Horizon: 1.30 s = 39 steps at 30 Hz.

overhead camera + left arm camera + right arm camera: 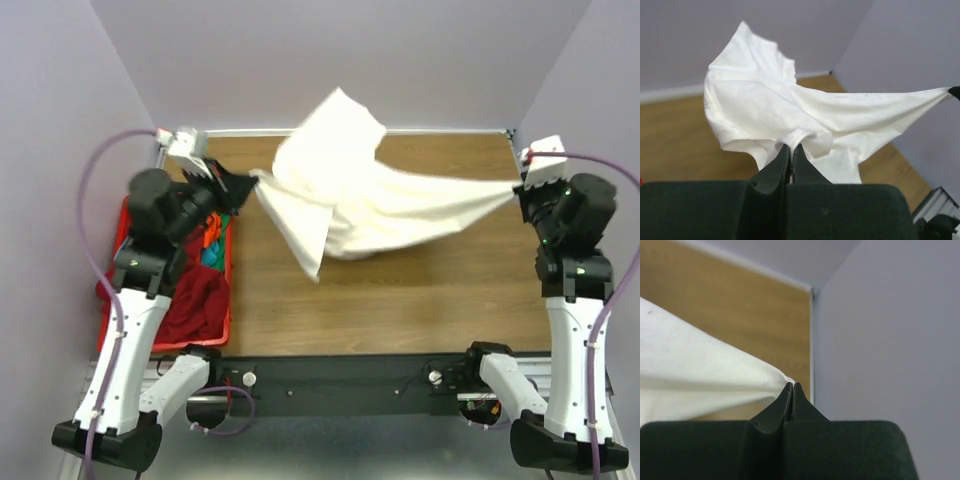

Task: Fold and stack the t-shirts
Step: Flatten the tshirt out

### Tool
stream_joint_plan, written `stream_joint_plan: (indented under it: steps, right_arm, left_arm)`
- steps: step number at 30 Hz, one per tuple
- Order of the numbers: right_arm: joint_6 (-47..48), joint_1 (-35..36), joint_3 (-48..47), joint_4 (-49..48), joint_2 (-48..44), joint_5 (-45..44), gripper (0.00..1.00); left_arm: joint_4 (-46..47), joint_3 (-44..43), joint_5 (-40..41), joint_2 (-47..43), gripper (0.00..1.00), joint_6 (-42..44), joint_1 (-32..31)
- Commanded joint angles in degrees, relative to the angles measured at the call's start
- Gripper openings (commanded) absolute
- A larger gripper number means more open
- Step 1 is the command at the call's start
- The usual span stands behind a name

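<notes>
A large white t-shirt [360, 195] hangs stretched in the air above the table, between both arms. My left gripper [252, 180] is shut on a bunched hem of the white t-shirt [790, 112] at its left end; my left gripper [791, 146] shows the cloth pinched at its tips. My right gripper [518, 190] is shut on the shirt's far right corner, pulled taut. In the right wrist view my right gripper [792, 385] pinches the white t-shirt [695, 375]. Dark red [195, 300], orange and teal t-shirts [212, 252] lie in the basket.
A red plastic basket [228, 300] stands at the table's left edge under my left arm. The wooden table [400, 300] is walled by lilac panels on three sides, with the right wall [890, 340] close beside my right gripper.
</notes>
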<state>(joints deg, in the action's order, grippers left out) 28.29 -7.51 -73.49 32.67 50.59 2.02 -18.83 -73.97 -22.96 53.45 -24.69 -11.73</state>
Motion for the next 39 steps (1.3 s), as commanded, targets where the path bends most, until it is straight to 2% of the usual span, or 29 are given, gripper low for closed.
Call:
stream_joint_plan:
  steps: [1, 2, 3, 4, 5, 6, 7, 8, 9, 12, 15, 18, 19, 20, 24, 25, 27, 28, 30, 32, 35, 39]
  right_arm:
    - [6.42, -0.23, 13.7, 5.3, -6.01, -8.87, 0.01]
    - [6.68, -0.23, 15.82, 5.56, -6.98, -9.57, 0.01]
    - [6.77, -0.31, 17.93, 5.57, -7.69, -9.84, 0.04]
    - [6.6, -0.23, 20.56, 5.65, -7.87, -9.23, 0.32]
    - [6.25, -0.31, 21.28, 5.57, -7.35, -8.62, 0.49]
    - [5.03, -0.31, 21.29, 5.48, -4.91, -6.53, 0.77]
    - [4.32, -0.31, 20.85, 5.48, -3.41, -4.76, 0.85]
    - [3.62, -0.23, 20.33, 5.48, -1.48, -2.48, 0.89]
    - [2.04, -0.23, 19.62, 5.39, 0.46, 3.11, 0.93]
    - [0.28, -0.23, 16.37, 5.48, 9.07, 12.71, 0.95]
    - [-1.65, -0.14, 13.13, 5.48, 19.6, 29.72, 0.94]
    - [-5.34, -0.05, 7.59, 5.83, 32.87, 38.21, 0.87]
    - [-7.09, 0.38, 5.4, 6.18, 36.04, 41.02, 0.81]
    - [-7.72, 0.74, 3.73, 6.97, 42.08, 41.65, 0.78]
    - [-9.66, 1.97, -2.7, 6.89, 50.99, 39.91, 0.75]
    - [-10.53, 2.06, -4.1, 6.89, 51.88, 38.86, 0.75]
    - [-10.89, 2.06, -4.73, 6.62, 53.03, 37.71, 0.75]
    - [-10.89, 2.06, -4.73, 6.71, 53.38, 36.75, 0.76]
    - [-10.37, 2.06, -3.5, 6.53, 52.78, 36.56, 0.76]
    - [-8.96, 2.06, -0.96, 6.45, 50.85, 36.65, 0.77]
    - [-6.85, 1.97, 1.86, 6.27, 47.86, 37.61, 0.78]
    - [-5.18, 1.97, 6.25, 5.92, 45.22, 40.43, 0.78]
  left_arm:
    - [-7.1, 18.04, 0.22, -6.41, 0.07, -4.31, 0.3]
    - [-6.92, 21.56, -1.19, -8.08, 0.17, -5.27, 0.3]
    - [-6.75, 24.64, -2.25, -9.58, 0.34, -6.76, 0.3]
    - [-7.18, 29.37, -2.79, -12.03, 0.75, -7.91, 0.39]
    - [-7.19, 30.89, -2.44, -13.01, 0.86, -8.01, 0.3]
    - [-7.01, 32.3, -0.96, -14.24, 0.88, -7.92, 0.3]
    - [-6.58, 32.31, 0.01, -14.25, 0.88, -7.22, 0.3]
    - [-5.87, 32.14, 0.46, -14.08, 0.88, -6.78, 0.3]
    - [-3.87, 31.09, 0.55, -12.16, 0.88, -6.43, 0.3]
    - [-0.34, 28.72, 0.46, -7.15, 0.88, -4.23, 0.3]
    - [8.33, 25.21, -1.99, 3.89, 0.87, -1.43, 0.39]
    - [10.04, 20.47, -4.37, 14.1, 0.85, 2.7, 0.21]
    - [9.69, 16.1, -5.07, 21.18, 0.82, 3.85, -0.14]
    - [9.34, 13.79, -5.25, 24.56, 0.82, 4.73, -0.49]
    - [2.86, -0.09, -3.15, 40.21, 0.8, 8.51, -4.35]
    - [1.18, -7.34, -1.05, 46.42, 0.8, 10.6, -6.79]
    - [-2.07, -15.19, 0.89, 52.6, 0.8, 13.78, -9.0]
    - [-6.7, -24.28, 2.21, 59.59, 0.8, 15.27, -10.15]
    - [-11.82, -34.08, 6.51, 66.48, 0.8, 20.89, -13.31]
    - [-19.37, -50.66, 9.51, 78.24, 0.79, 26.25, -15.16]
    - [-21.25, -57.15, 10.31, 83.47, 0.78, 27.94, -15.43]
    - [-19.49, -56.9, 10.74, 84.54, 0.78, 29.08, -15.52]
